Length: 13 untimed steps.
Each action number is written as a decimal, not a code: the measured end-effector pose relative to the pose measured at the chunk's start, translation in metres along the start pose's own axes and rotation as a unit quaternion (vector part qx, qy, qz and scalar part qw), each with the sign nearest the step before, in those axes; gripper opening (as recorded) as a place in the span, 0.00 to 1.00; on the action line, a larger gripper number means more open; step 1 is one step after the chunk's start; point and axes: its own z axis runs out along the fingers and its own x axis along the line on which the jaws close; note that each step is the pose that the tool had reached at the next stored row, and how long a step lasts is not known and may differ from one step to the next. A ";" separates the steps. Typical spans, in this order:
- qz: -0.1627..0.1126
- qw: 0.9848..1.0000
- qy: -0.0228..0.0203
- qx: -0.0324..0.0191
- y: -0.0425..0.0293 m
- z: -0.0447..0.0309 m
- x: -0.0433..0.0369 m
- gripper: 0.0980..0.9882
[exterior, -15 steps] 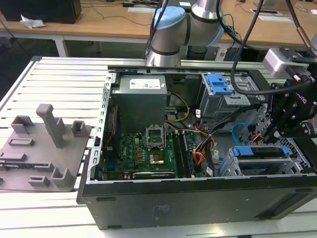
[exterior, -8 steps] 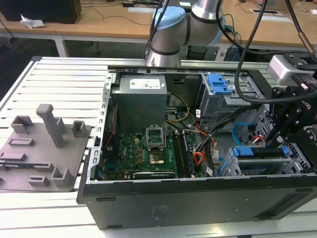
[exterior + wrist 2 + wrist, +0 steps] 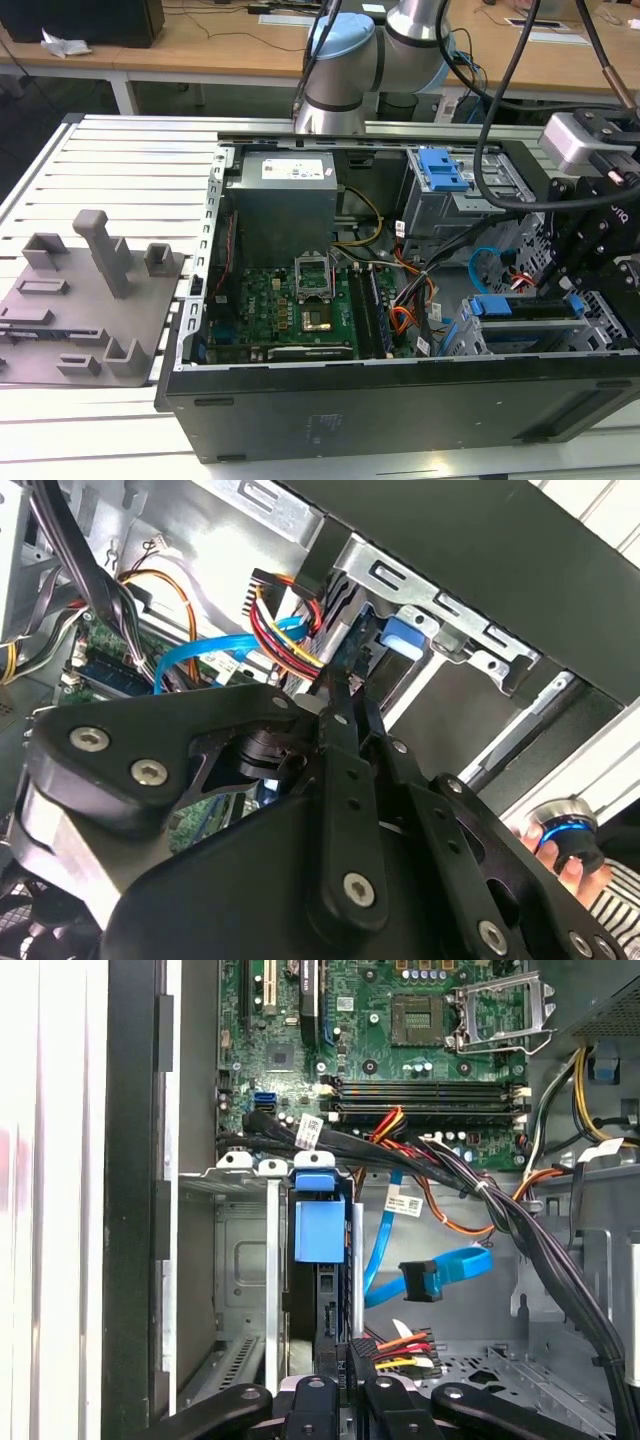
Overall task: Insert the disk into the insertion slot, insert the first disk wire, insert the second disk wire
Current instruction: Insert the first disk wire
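Observation:
The disk (image 3: 320, 1230) in its blue carrier sits inside the insertion slot (image 3: 240, 1270), a grey metal cage; in the exterior view the disk (image 3: 515, 325) lies low at the case's right end. My gripper (image 3: 350, 1368) is just behind the disk's rear edge, shut on the dark plug of the first disk wire (image 3: 405, 1345), a red, orange and yellow bundle. In the second wrist view the gripper (image 3: 338, 685) pinches that bundle (image 3: 285, 630) close to the blue carrier (image 3: 400, 635). The second disk wire (image 3: 445, 1268), light blue, hangs loose beside it, its dark plug free.
The open computer case (image 3: 400, 400) holds a motherboard (image 3: 290, 310), a power supply (image 3: 285, 200) and a taller bay with a blue latch (image 3: 440, 170). Thick black cables (image 3: 500, 1200) cross above the cage. A person's hand (image 3: 565, 850) holds a blue-ringed device outside the case. A grey fixture (image 3: 90, 290) lies left.

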 end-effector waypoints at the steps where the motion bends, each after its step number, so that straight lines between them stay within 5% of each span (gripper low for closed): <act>1: 0.000 1.000 0.000 0.000 0.0001 -0.0002 0.0000 0.07; 13: 0.000 1.000 -0.002 0.000 -0.0003 0.0065 0.0063 0.07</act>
